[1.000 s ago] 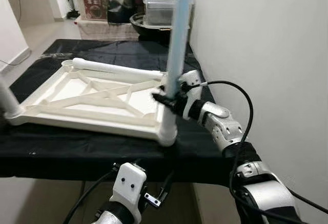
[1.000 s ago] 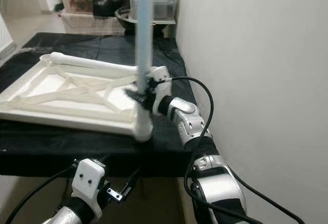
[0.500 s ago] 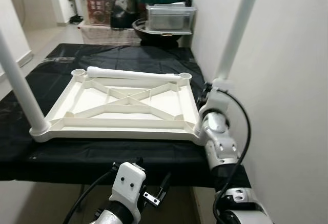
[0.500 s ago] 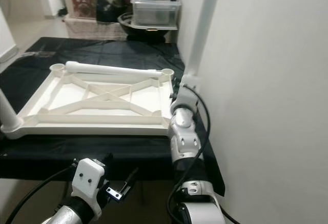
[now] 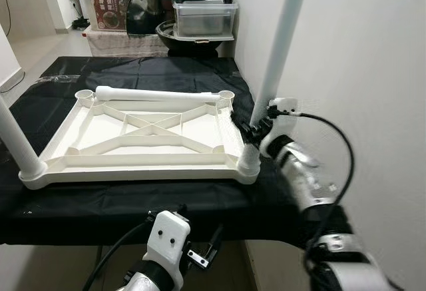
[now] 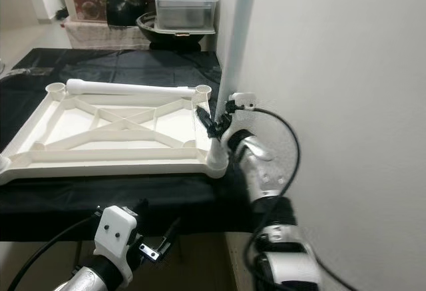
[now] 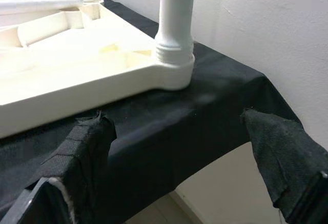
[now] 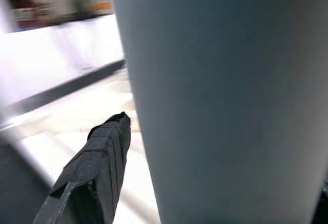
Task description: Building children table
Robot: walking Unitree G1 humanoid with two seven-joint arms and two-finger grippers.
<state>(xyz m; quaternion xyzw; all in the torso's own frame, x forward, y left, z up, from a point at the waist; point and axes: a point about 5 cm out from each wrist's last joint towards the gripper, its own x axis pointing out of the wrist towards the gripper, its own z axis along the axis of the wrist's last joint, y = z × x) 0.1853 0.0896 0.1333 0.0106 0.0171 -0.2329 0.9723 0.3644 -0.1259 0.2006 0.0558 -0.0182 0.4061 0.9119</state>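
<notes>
You had the white plastic ribbed tabletop (image 5: pixel 143 131) lying upside down on the black-draped worktop (image 5: pixel 133 201). Your right gripper (image 5: pixel 251 130) had its jaws clamped on the near-right upright white leg (image 5: pixel 279 51), standing in its corner socket. Another white leg (image 5: pixel 14 141) stood near-left. A third white tubular leg (image 5: pixel 156 94) lay loose across the far edge. Two far sockets looked unfilled, so roughly half remained. Your left gripper (image 7: pixel 179 162) hung in front of the worktop edge, jaws spread wide and empty.

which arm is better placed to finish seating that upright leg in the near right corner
Right. The right gripper is at the upright leg just above its corner socket; the left gripper hangs in front of the table edge.
</notes>
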